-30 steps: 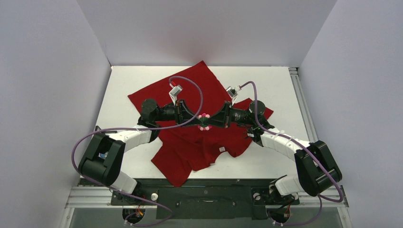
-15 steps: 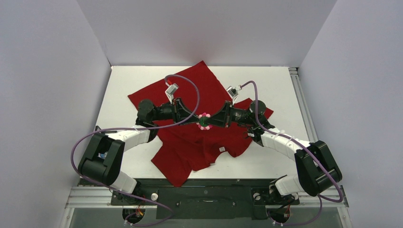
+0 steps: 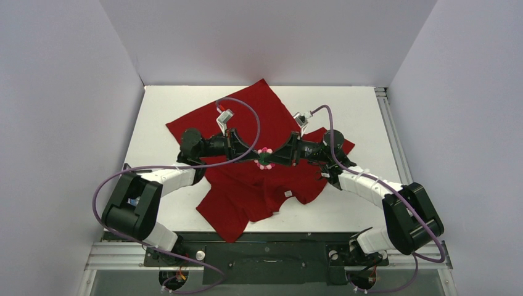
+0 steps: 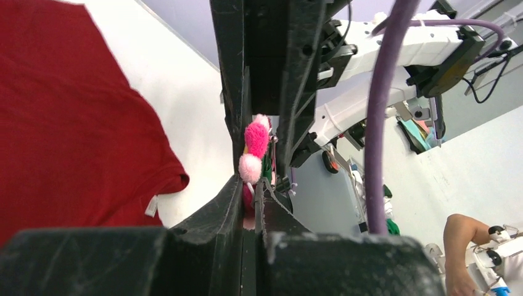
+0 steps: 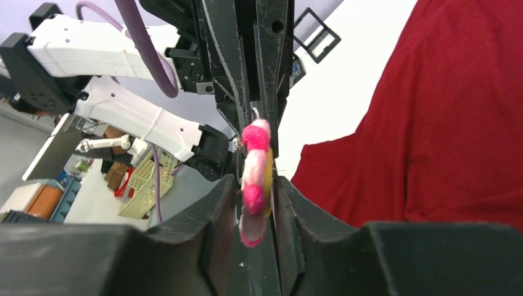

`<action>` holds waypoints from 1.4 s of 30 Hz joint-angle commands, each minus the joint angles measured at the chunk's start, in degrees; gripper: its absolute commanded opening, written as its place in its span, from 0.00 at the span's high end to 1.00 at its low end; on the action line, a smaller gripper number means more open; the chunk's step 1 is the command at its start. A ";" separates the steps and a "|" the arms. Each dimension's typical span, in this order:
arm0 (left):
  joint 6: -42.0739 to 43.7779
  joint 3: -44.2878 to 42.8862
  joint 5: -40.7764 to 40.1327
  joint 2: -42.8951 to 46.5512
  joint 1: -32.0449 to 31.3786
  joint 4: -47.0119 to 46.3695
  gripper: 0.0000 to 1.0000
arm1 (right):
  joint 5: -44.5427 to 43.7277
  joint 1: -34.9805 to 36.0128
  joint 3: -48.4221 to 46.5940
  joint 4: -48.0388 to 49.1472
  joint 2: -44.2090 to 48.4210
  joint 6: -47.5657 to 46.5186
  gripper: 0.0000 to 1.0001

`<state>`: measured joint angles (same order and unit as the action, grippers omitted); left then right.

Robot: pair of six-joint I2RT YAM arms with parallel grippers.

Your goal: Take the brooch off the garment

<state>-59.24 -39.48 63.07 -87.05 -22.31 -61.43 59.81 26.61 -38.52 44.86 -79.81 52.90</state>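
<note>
Dark-red cloth of one T-shirt [image 3: 247,185] lies rumpled on the white table [image 3: 160,111] with its one small white tag [image 3: 287,193] showing. Above the shirt's middle, one pink flower brooch [image 3: 265,158] hangs between two grippers that meet tip to tip. The left gripper [image 3: 257,158] has its fingers pressed together, pinching the brooch's edge, while the right gripper [image 3: 274,159] flanks the petals slightly parted; whether it grips is hard to make out, and both wrist views show the brooch edge-on, with only a sliver of yellow visible.
</note>
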 commanded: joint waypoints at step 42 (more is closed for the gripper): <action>85.74 -11.24 -95.29 4.54 35.23 79.62 1.00 | -11.41 -7.74 -16.03 -50.47 0.93 -39.08 0.28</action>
<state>22.46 -51.79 -27.42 -81.41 12.38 25.61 48.75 19.05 -51.94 -5.72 -78.59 15.81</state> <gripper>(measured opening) 0.037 0.723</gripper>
